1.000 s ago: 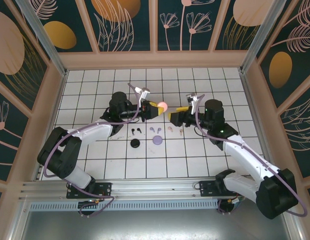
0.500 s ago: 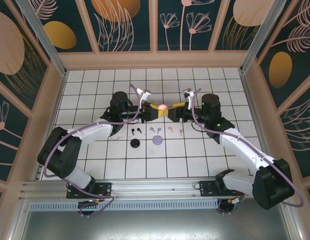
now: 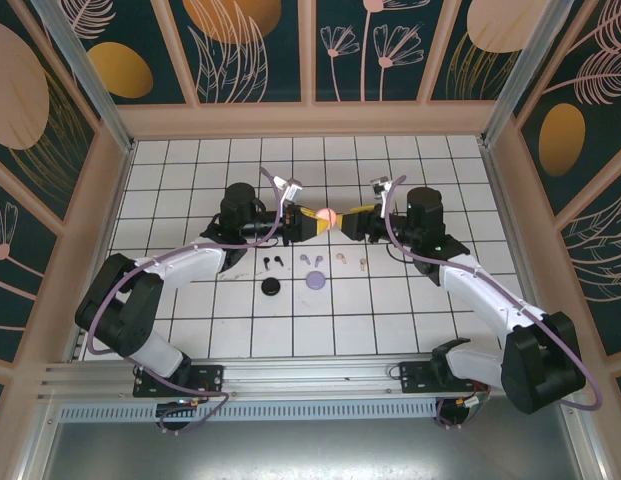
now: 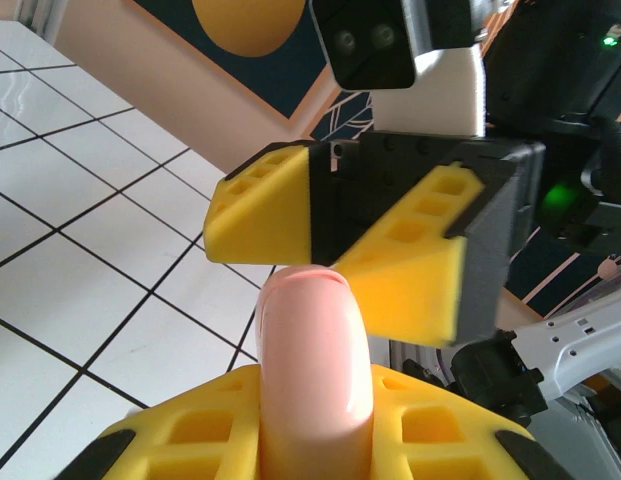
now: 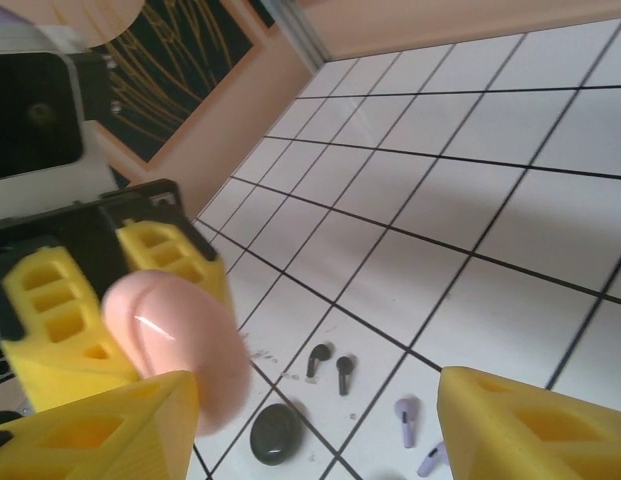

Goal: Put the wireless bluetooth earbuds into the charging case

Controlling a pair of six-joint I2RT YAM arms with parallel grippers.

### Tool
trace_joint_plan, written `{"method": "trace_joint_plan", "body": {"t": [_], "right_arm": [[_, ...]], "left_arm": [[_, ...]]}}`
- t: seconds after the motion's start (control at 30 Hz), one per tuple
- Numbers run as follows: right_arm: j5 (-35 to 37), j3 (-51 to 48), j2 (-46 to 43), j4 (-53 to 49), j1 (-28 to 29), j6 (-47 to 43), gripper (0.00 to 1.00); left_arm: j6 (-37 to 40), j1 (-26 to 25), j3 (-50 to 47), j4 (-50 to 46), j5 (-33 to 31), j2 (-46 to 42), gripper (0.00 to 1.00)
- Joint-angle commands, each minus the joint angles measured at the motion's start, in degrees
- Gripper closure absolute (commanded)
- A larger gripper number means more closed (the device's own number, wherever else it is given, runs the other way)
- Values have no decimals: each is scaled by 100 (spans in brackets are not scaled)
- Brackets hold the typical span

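My left gripper (image 3: pixel 315 217) is held above the floor, shut on the pale pink charging case (image 3: pixel 328 213), which stands upright between its yellow fingers (image 4: pixel 180 440). My right gripper (image 3: pixel 343 218) faces it, open. One of its two fingers (image 4: pixel 410 270) is right beside the far end of the pink case (image 4: pixel 315 370). On the tiles below lie a black pair of earbuds (image 5: pixel 330 367), a lilac pair (image 5: pixel 407 421) and a pale pink pair (image 3: pixel 350 261).
A black case (image 3: pixel 271 287) and a lilac case (image 3: pixel 316 281) lie shut on the tiles just in front of the earbuds. Patterned walls enclose the white tiled floor (image 3: pixel 430 300) on three sides.
My right gripper has moved left up to the pink case and its jaws have narrowed somewhat. The left gripper has held the case still.
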Motion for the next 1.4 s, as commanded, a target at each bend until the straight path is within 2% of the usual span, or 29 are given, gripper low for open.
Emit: {"method": "trace_joint_plan", "body": {"t": [0.0,0.17,0.4,0.67,0.83,1.17,1.37], "right_arm": [[39,-109,73,292,-161,54,36],[-24,-67,-26,139,-182,54,36],[-567,71,-415,106,-40,172,36],[-384,376,-198,-20,403,39,36],[-206,392,64,-12,474,-24,37],[-14,-7,394,374,-68,184,44],[-127,12,358,199,-173,146,45]], "left_arm": [[88,-11,187,39,150,-164,100],[141,-11,171,-22,119,-180,100],[135,-12,178,-7,106,-147,100],[152,-14,226,-24,106,-120,100],[143,-11,250,-33,116,-146,100],[124,-11,238,-38,211,-300,100],[134,-12,205,-25,189,-349,100]]}}
